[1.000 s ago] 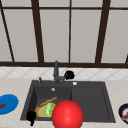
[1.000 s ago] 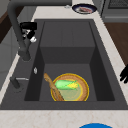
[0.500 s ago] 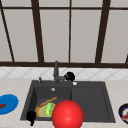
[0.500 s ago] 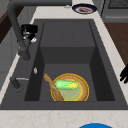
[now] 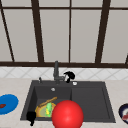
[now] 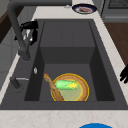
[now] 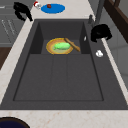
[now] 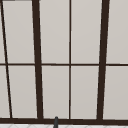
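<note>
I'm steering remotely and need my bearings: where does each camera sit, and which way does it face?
Front view: faces the sink and window; right hand by the faucet, left hand at the near rim.
Left side view: looks along the sink from its left.
Right side view: from its right.
Upper view: window above.
Both side views share the yellow plate with a green vegetable.

Light even, diffuse, no clear source. Window (image 8: 70, 60) panes flat pale, no glare. Sink (image 6: 67, 32) basin dark, soft shading on walls, no hard shadows. Red ball (image 5: 67, 115) shaded round, soft highlight. All views soft, edges blurred; no edge distortion.
</note>
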You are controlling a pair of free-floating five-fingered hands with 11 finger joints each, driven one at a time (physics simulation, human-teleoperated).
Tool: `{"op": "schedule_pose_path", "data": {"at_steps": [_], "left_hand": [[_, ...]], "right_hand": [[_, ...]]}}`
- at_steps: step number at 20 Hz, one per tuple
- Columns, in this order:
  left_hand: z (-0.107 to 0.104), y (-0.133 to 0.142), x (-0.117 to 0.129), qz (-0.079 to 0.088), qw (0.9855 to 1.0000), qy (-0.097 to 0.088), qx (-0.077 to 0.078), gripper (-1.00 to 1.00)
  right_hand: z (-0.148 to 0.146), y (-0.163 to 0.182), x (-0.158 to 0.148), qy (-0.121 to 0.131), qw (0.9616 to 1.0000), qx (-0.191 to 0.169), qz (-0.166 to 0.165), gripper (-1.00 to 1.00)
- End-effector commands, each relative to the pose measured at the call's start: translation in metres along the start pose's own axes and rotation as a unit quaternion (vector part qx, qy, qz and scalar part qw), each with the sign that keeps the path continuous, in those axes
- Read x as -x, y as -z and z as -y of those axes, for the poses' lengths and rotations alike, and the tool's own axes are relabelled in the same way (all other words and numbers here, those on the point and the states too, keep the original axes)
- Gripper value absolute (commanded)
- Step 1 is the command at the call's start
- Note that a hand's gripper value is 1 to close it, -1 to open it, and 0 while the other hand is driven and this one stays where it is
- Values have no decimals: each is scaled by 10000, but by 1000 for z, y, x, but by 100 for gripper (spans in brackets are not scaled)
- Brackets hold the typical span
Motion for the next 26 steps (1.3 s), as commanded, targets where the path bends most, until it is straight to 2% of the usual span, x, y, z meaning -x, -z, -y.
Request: {"op": "schedule_pose_path", "data": {"at_steps": [1, 2, 6, 10, 14, 16, 20, 22, 23, 24, 26], "left_hand": [[0, 0, 0, 0, 10000, 0, 0, 0], [0, 0, 0, 0, 10000, 0, 0, 0], [0, 0, 0, 0, 10000, 0, 0, 0], [0, 0, 0, 0, 10000, 0, 0, 0], [0, 0, 0, 0, 10000, 0, 0, 0], [0, 0, 0, 0, 10000, 0, 0, 0], [0, 0, 0, 0, 10000, 0, 0, 0], [0, 0, 0, 0, 10000, 0, 0, 0], [0, 0, 0, 0, 10000, 0, 0, 0], [0, 0, 0, 0, 10000, 0, 0, 0], [0, 0, 0, 0, 10000, 0, 0, 0]], "right_hand": [[8, 7, -18, -430, 9988, -222, 24, -100], [4, 6, -20, -433, 9977, -485, -165, -100], [11, 8, -28, -251, 9937, -951, -543, -100], [22, 11, -38, -132, 9885, -1275, -797, -100], [32, 14, -45, -133, 9828, -1540, -1011, -100], [39, 15, -51, -268, 9787, -1685, -1141, -100], [45, 19, -67, -747, 9687, -1943, -1356, -100], [39, 21, -76, -1114, 9607, -2058, -1493, -100], [33, 22, -79, -1220, 9577, -2098, -1549, -100], [29, 22, -78, -1173, 9566, -2201, -1505, -100], [27, 22, -78, -1247, 9516, -2267, -1656, -100]]}}
